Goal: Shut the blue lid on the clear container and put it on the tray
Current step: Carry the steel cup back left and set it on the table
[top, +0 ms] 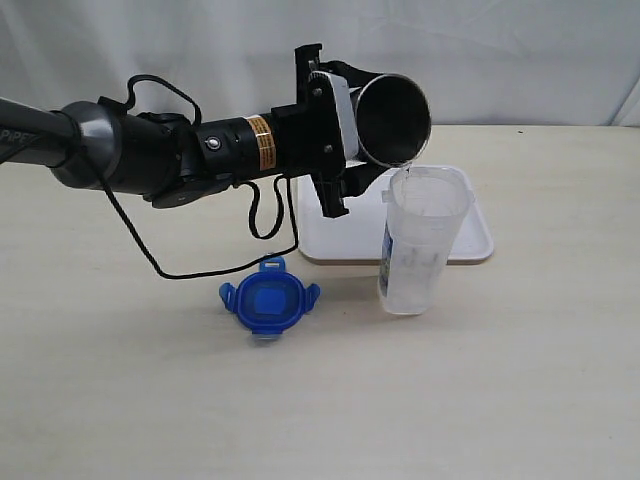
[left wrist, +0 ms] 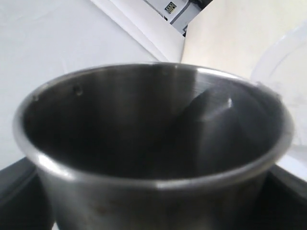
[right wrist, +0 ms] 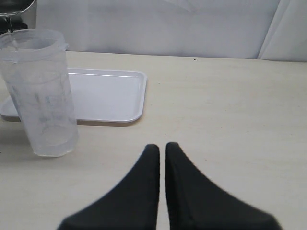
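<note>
Steel tumbler [top: 392, 118] tipped level in left hand [top: 350, 130], perhaps touching clear container [top: 420, 250]

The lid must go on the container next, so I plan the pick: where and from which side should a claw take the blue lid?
Probably from straight above, closing on the rim across two opposite sides. The blue lid lies flat on the table, too low for a sideways approach, and its four flaps stick outward.
</note>
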### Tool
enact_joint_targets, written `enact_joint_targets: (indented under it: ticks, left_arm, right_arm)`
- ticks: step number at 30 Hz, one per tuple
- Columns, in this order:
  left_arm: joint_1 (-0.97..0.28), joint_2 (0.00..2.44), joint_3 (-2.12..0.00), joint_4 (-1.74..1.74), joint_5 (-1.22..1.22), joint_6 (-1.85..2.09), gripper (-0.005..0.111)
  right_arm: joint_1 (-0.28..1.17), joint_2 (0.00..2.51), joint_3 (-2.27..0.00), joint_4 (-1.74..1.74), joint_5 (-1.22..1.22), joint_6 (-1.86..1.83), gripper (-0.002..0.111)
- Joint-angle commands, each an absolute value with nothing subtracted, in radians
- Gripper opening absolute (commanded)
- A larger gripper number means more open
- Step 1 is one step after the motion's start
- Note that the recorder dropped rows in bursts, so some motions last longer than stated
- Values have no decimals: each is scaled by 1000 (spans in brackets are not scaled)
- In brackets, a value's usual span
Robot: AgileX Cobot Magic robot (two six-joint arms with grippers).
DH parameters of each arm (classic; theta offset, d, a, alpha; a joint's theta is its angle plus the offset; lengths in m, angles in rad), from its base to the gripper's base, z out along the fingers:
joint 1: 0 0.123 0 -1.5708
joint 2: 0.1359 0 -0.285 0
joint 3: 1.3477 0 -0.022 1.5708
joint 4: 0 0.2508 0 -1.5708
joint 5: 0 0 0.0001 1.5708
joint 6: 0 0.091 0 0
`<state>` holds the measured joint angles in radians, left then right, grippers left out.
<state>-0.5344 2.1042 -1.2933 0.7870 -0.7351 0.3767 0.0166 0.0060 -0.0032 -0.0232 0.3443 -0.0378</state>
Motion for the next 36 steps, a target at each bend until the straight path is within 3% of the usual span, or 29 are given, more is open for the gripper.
enact_joint_targets:
  ticks: [1,9,15,20,36]
  left_arm:
    - [-537,2085,-1310,755,-783,193,0]
    - [-523,2085,-1310,469,-580,-42,0]
    - [-380,2092,-1310,458,-717,-361,0]
    - [-277,2127,-1310,457,-842,-371,0]
    - [-151,2359,-1428,458,-877,-311,0]
  right_arm:
    - [14,0,0,-31,342,-38,5]
    - [14,0,0,-31,342,-38,5]
    - [14,0,0,-31,342,-38,5]
    - [14,0,0,-31,342,-38,5]
    - [14,0,0,-31,342,-38,5]
